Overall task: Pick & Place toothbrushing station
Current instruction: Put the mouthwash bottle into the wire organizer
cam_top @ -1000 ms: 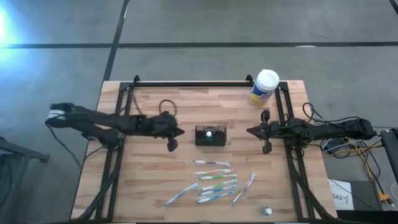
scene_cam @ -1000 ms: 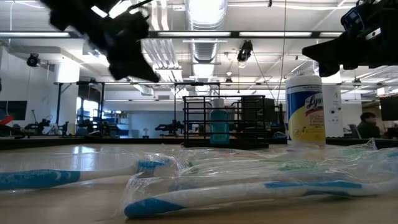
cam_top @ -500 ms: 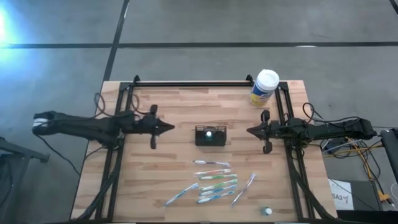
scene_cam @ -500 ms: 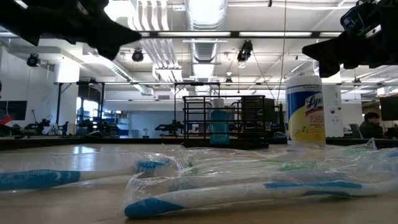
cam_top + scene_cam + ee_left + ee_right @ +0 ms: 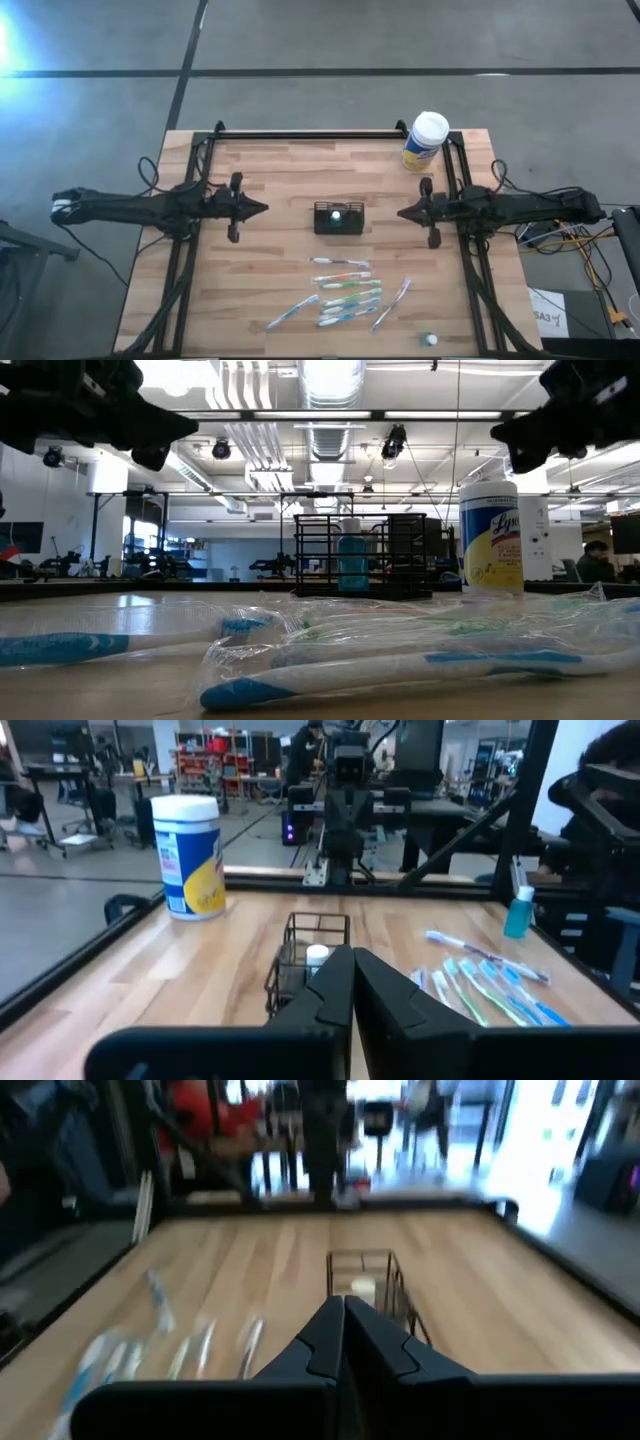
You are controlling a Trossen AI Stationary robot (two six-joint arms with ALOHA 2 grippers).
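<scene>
The black mesh caddy (image 5: 338,218) stands on its base at the middle of the wooden table, with a small white-capped blue bottle (image 5: 352,563) inside it. It also shows in the low view (image 5: 400,555), the left wrist view (image 5: 296,958) and the right wrist view (image 5: 372,1276). My left gripper (image 5: 262,208) is shut and empty, above the table to the caddy's left and pointing at it; its fingers meet in the left wrist view (image 5: 352,958). My right gripper (image 5: 400,213) is shut and empty, to the caddy's right and pointing at it (image 5: 342,1306).
Several wrapped toothbrushes (image 5: 345,290) lie near the front edge, in front of the caddy. A yellow canister with a white lid (image 5: 425,140) stands at the far right corner. A small bottle (image 5: 430,340) stands at the near right edge. Black frame rails run along both sides and the far edge.
My left gripper has drawn back toward the table's left edge, away from the caddy, and has levelled out from a twisted pose. It stays shut and empty. The caddy has not moved.
</scene>
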